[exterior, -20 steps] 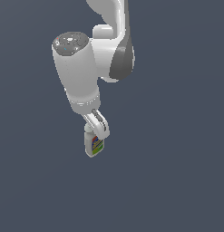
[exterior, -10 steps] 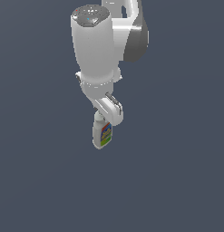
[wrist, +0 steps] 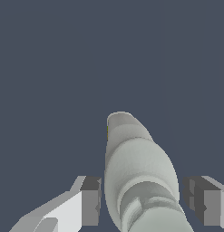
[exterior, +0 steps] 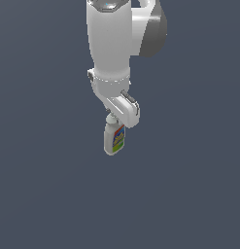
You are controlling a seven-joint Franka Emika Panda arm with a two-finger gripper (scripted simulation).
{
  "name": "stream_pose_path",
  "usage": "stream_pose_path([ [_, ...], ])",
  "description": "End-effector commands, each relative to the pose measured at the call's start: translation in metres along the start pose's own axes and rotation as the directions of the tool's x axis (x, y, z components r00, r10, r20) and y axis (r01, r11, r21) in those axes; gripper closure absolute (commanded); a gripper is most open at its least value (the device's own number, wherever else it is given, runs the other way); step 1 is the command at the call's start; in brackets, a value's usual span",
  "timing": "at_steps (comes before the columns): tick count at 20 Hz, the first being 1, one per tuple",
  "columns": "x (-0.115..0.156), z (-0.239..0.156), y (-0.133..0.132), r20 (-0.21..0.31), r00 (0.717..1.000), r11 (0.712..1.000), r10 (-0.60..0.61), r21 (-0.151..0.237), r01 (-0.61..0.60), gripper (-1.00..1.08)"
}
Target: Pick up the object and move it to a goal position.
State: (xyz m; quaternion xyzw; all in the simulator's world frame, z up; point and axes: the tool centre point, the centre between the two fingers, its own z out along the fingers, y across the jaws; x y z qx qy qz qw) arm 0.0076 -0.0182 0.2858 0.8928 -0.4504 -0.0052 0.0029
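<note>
Bottle (exterior: 114,140): listed first as the task's item, though the entries below run by size.

Arm (exterior: 111,44): white, with a grey joint cover on the exterior view's right. It comes down from the upper edge of the exterior view and narrows to the wrist.

Gripper (exterior: 122,113): white housing under the wrist, directly above the bottle. In the wrist view its dark pads (wrist: 90,201) stand on either side of the bottle's neck end. A narrow gap shows on each side (whether they touch the bottle I cannot tell), so the fingers are set apart about the bottle, grip unconfirmed.

Bottle: small, white, roughly upright, cap end up under the gripper. Label (exterior: 119,138) in blue, red, yellow and green faces the exterior view's right. It hangs against plain dark grey background, with nothing visible beneath it.
</note>
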Motion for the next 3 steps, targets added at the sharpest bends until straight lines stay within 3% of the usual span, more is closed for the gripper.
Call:
stream_pose_path([
  [1,0.0032,-0.0054,-0.0013,-0.007,1.000,1.000,0.001,0.010,-0.001,1.08],
  [3,0.0042,-0.0048,-0.0015,-0.007,1.000,1.000,0.001,0.010,-0.001,1.08],
])
